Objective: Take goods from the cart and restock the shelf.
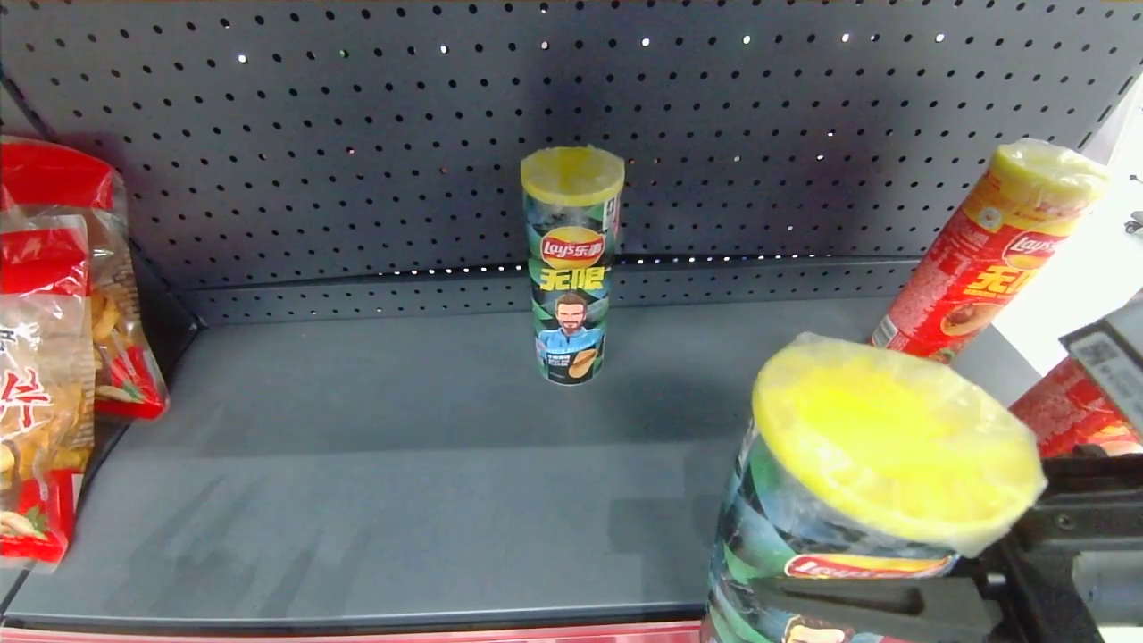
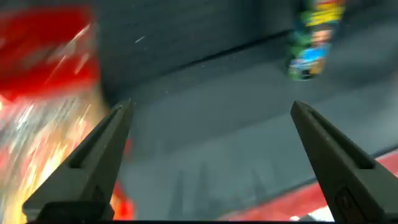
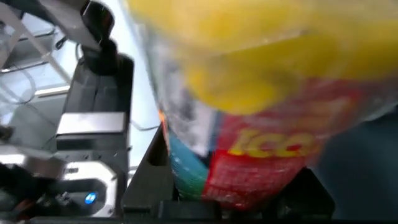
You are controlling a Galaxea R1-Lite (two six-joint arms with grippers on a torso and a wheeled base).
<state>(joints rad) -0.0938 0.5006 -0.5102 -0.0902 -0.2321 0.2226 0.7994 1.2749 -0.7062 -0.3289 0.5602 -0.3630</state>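
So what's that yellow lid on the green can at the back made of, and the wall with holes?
The round yellow lid looks like plastic, dull and slightly see-through. The dark grey holed back wall looks like painted sheet metal: neat punched holes, light shining through.

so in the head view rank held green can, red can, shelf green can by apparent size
1. held green can, but it's nearest the camera
2. red can and shelf green can, about alike, unranked

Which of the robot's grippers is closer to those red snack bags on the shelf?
Left. The left gripper is open close by the red snack bags at the shelf's left end; the right gripper, shut on a green chip can, is at its right front.
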